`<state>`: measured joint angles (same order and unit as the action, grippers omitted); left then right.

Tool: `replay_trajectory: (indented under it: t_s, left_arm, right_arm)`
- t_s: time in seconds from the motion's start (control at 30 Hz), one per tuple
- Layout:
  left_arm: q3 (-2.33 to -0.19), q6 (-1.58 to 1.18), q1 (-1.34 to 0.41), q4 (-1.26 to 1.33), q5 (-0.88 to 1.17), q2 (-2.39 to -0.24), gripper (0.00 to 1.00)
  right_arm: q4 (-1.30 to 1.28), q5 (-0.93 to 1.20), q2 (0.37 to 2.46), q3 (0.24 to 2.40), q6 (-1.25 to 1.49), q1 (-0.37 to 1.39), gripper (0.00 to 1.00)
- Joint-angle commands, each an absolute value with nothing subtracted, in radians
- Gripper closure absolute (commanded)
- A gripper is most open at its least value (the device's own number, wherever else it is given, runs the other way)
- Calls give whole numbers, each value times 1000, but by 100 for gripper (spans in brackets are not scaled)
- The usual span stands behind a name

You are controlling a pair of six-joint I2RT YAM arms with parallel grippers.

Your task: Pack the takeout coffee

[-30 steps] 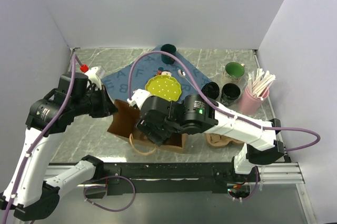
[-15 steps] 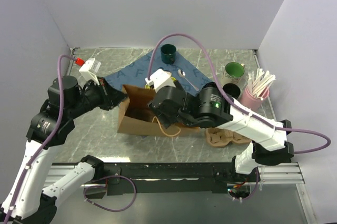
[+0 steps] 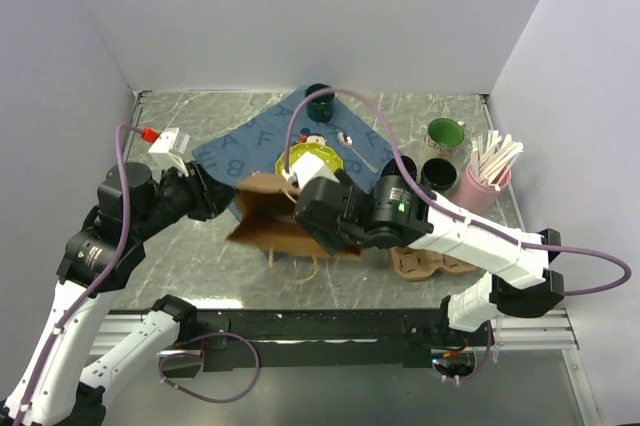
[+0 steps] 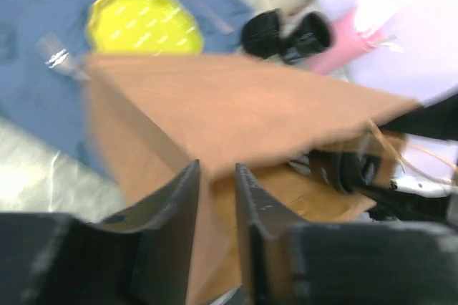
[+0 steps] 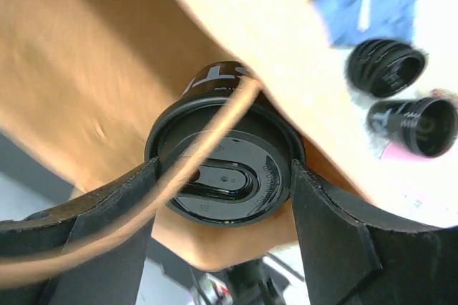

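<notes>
The cup, black with its lid on, sits inside the brown bag, clamped between the fingers of the right gripper, which press on either side of the lid. A handle of the bag loops across the lid. The bag is upright between the two arms, its mouth facing up, and the right arm reaches into it. The left gripper is at the bag's far corner, its fingers a little apart with the paper edge between them; whether they pinch the paper I cannot tell. Two other cups stand side by side near the right edge of the table, well apart from the bag, just beside a pink holder full of white sticks and a green-topped container. Behind the bag a yellow plate rests on a blue cloth, with a dark green mug at the cloth's back corner. A pulp carrier lies just right of the bag, partly under the right arm.
</notes>
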<state>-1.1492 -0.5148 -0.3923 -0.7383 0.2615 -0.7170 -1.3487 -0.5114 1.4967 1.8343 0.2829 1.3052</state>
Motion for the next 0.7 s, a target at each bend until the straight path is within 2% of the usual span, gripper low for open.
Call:
replay_trajectory:
  t_s: [0.0,0.03,0.07,0.27,0.43,0.67]
  left_arm:
    - [-1230,-525,-396,-926,121,-729,64]
    - [-1242,-537,-394,-952,114,-739,54]
    - [-1265,-541,-394,-971,107,-742,51]
    - [-1265,-591,-394,-1042,161,-724,47]
    - [-1314,-600,-394,-1101,198,-718,37]
    - [-1276,-589,-394,-1099,317,-690,31]
  right_arm:
    - [-1278,-394,1420,1747,238,1336,55]
    - [-1281,-400,1425,1749,239,1342,55]
    - [-1285,-406,1433,1755,244,1345,55]
    - [-1304,-431,1474,1789,244,1356,56]
    - [-1328,-462,1503,1838,233,1358,56]
    - [-1332,-495,1529,1873,222,1356,56]
